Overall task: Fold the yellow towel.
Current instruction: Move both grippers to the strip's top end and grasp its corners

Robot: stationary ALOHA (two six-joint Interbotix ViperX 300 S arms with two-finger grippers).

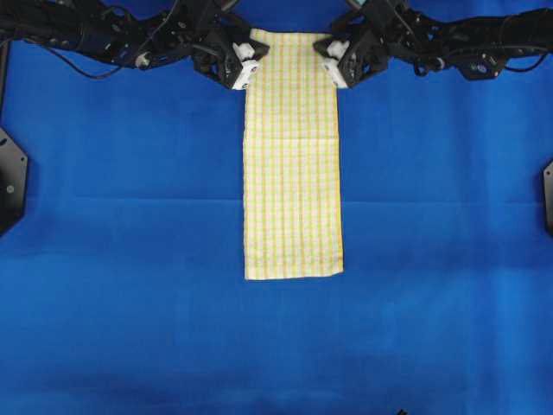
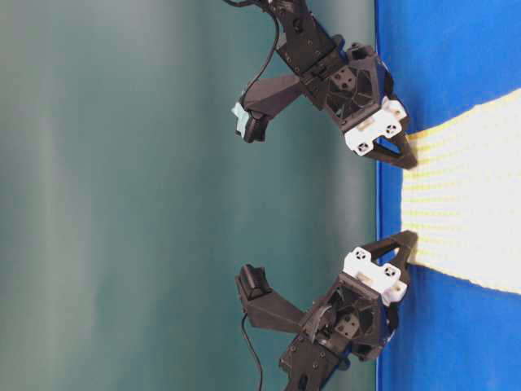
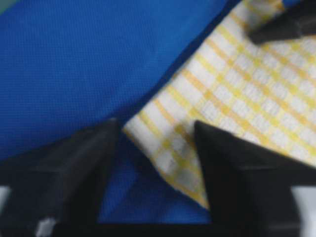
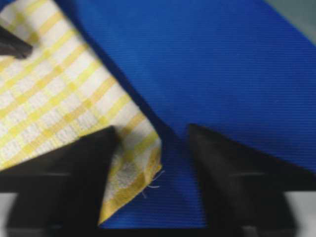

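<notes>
The towel [image 1: 292,156] lay as a long strip on the blue table [image 1: 130,216]; thin and limp, I judged, best pinched at its far corners. My left gripper [image 1: 245,65] and right gripper [image 1: 335,62] straddled those corners, jaws part-open, nothing clamped.

Both wrist views are looking blurred. The left gripper [image 3: 155,173] is covering part of the yellow towel [image 3: 237,98] corner under one finger, and the picture edge is cutting its fingers (the right gripper [image 4: 150,173] likewise); a grip is staying unclear.
</notes>
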